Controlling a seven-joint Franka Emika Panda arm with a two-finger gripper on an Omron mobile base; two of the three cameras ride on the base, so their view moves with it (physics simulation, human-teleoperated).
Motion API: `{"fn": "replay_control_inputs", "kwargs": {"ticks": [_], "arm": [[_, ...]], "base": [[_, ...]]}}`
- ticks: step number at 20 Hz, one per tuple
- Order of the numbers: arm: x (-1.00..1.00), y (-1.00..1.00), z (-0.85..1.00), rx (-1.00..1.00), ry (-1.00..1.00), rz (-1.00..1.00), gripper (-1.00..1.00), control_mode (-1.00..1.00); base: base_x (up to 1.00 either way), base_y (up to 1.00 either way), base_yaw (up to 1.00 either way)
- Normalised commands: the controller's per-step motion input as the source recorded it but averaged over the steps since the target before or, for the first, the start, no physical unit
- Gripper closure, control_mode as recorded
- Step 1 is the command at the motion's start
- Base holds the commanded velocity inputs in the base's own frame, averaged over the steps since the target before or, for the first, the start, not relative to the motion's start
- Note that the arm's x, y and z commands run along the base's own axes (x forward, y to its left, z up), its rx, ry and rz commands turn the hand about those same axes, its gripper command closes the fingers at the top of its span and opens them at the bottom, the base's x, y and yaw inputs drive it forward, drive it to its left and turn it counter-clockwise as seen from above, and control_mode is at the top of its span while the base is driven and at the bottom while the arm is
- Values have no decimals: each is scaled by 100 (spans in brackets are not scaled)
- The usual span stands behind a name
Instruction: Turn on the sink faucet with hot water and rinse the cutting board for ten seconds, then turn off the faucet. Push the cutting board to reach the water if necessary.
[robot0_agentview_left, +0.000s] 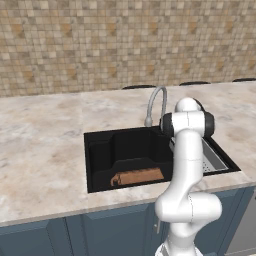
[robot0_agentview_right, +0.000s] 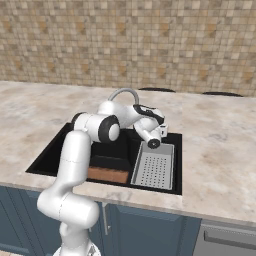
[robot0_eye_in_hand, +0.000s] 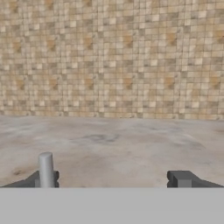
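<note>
Sink (robot0_agentview_left: 100, 150): black recessed basin set in the marbled counter (robot0_agentview_left: 45, 135); a grey perforated tray (robot0_agentview_right: 154, 171) is seated in its right-hand part.

Cutting board (robot0_agentview_left: 137, 177): brown wooden board, lying flat on the basin floor against the front wall, left of the tray. In the right base view a strip of it (robot0_agentview_right: 107, 175) is seen below the arm. It is dry; it is not held or touched.

Sink faucet (robot0_agentview_left: 156, 104): grey gooseneck at the back rim of the basin, its spout arched over the basin. No water is seen falling from it, so it is judged to be off.

Gripper (robot0_eye_in_hand: 114, 179): the hand is extended over the back of the basin, close to the faucet base. In the hand view the two dark tips are spread wide apart, with nothing clasped between them. A slim grey upright post (robot0_eye_in_hand: 46, 169), judged to be the faucet lever, stands just at the left tip, inside the gap. Contact cannot be told.

Step in hand: the first, the turning-on of the tap; rinsing is not yet begun.

Next move, as judged: the lever is to be engaged and swung toward the hot side. The board may then need to be pushed back under the stream, since it lies forward of the spout.
</note>
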Motion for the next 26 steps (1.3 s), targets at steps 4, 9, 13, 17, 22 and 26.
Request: {"fn": "replay_control_inputs", "kwargs": {"ticks": [4, 9, 13, 17, 22, 26], "arm": [[-22, -36, 0, 0, 0, 0, -100, -100], [-33, -37, 0, 0, 0, 0, -100, -100], [-45, -36, 0, 0, 0, 0, -100, -100], [-47, -36, 0, 0, 0, 0, -100, -100], [-46, -38, 0, 0, 0, 0, -100, -100], [-36, -38, 0, 0, 0, 0, -100, -100]], "base": [[0, 0, 0], [0, 0, 0], [0, 0, 0], [0, 0, 0], [0, 0, 0], [0, 0, 0]]}}
